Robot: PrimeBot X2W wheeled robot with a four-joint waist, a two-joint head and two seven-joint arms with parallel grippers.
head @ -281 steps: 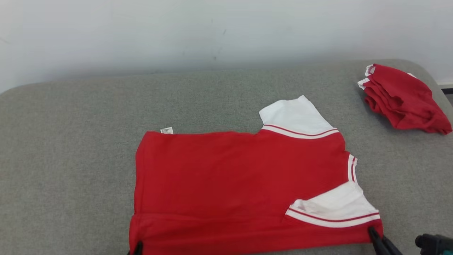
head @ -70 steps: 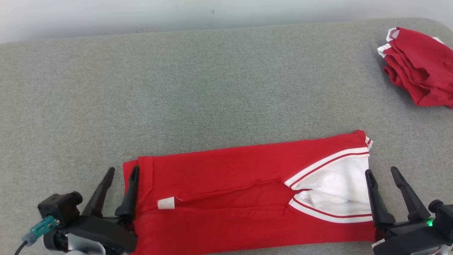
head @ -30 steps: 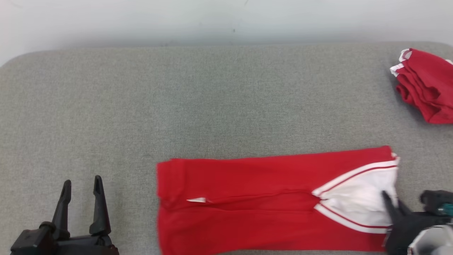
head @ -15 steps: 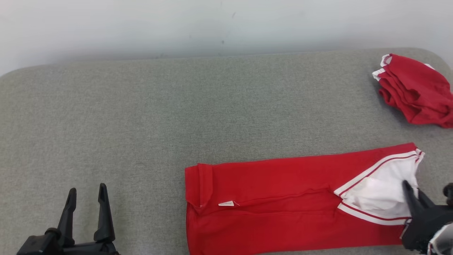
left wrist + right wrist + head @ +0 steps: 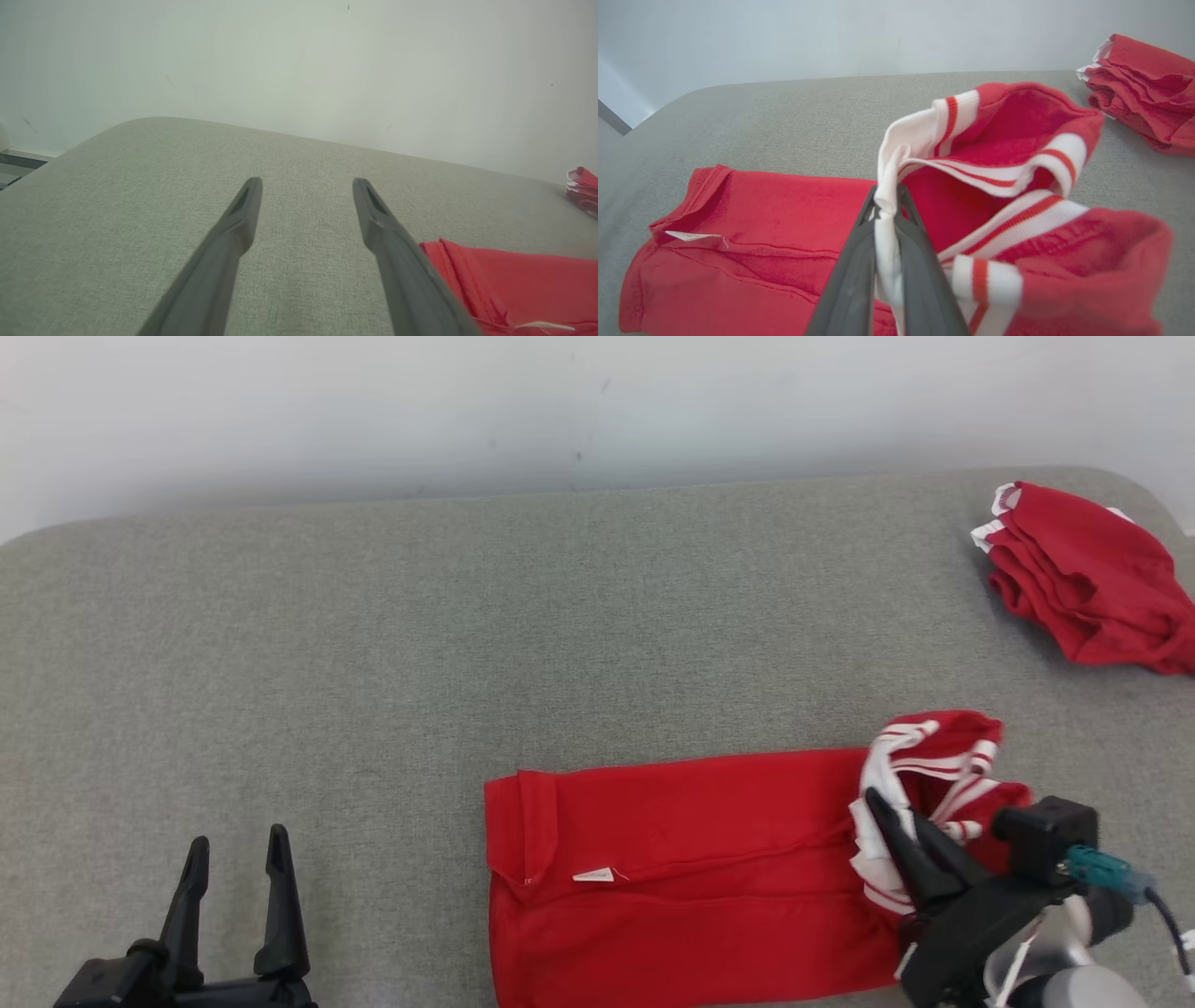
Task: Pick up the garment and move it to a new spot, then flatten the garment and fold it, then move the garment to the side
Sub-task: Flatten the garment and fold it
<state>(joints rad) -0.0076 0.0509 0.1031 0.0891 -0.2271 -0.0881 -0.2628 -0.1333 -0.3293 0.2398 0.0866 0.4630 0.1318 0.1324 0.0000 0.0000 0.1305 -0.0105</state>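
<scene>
Head view: a long folded red shirt with white striped edges (image 5: 691,859) lies near the front right of the soft grey cloth surface (image 5: 373,644). The right claw (image 5: 878,800) is pinched tight on its striped end and holds that end up in a bunch. The left claw (image 5: 237,840) sits at the front left, fingers apart, well away from the shirt. A crumpled red and white cloth pile (image 5: 1083,579) lies at the far right.

Left wrist view: the left claw (image 5: 306,182) is wide open over bare grey cloth.

Right wrist view: the right claw (image 5: 887,196) clamps a white strip of the shirt.
</scene>
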